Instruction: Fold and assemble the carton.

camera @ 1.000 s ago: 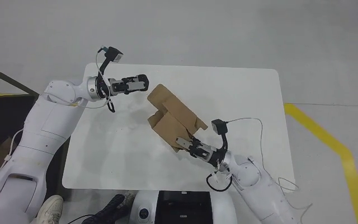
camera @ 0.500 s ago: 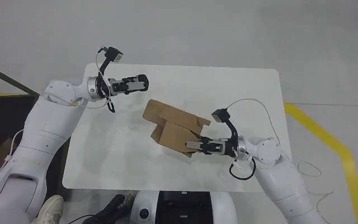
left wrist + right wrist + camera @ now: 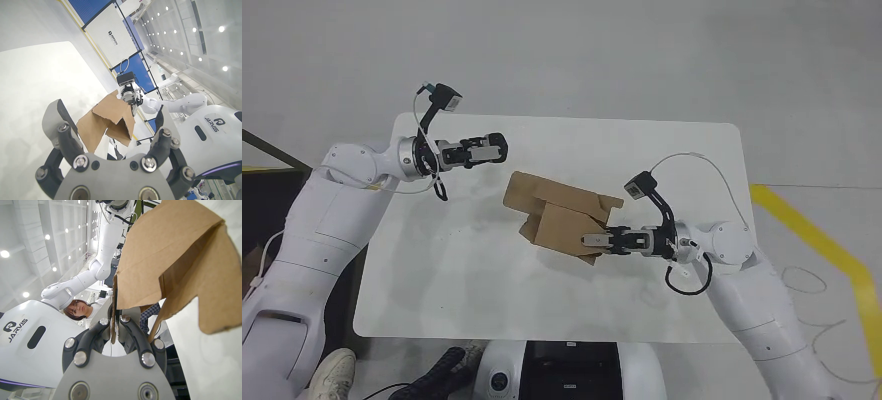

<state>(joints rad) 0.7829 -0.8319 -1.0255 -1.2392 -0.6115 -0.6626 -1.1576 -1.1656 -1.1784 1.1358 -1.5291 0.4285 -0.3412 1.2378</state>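
A brown cardboard carton (image 3: 557, 212), partly unfolded with loose flaps, is held above the middle of the white table (image 3: 442, 290). My right gripper (image 3: 592, 241) is shut on one carton flap at the near side; in the right wrist view the flap edge (image 3: 114, 317) sits pinched between the fingers, with the carton (image 3: 170, 256) spreading above. My left gripper (image 3: 500, 146) hovers open over the table's far left part, apart from the carton. In the left wrist view its fingers (image 3: 64, 121) stand wide with nothing between them, and the carton (image 3: 111, 121) hangs farther off.
The white table has rounded corners and bare surface on all sides of the carton. A yellow floor line (image 3: 812, 235) runs to the right of the table. A dark cabinet edge (image 3: 267, 160) lies at the far left.
My right arm has swung out to the right and turned the carton with it, so the carton now lies flatter and more level. The left arm has not moved.
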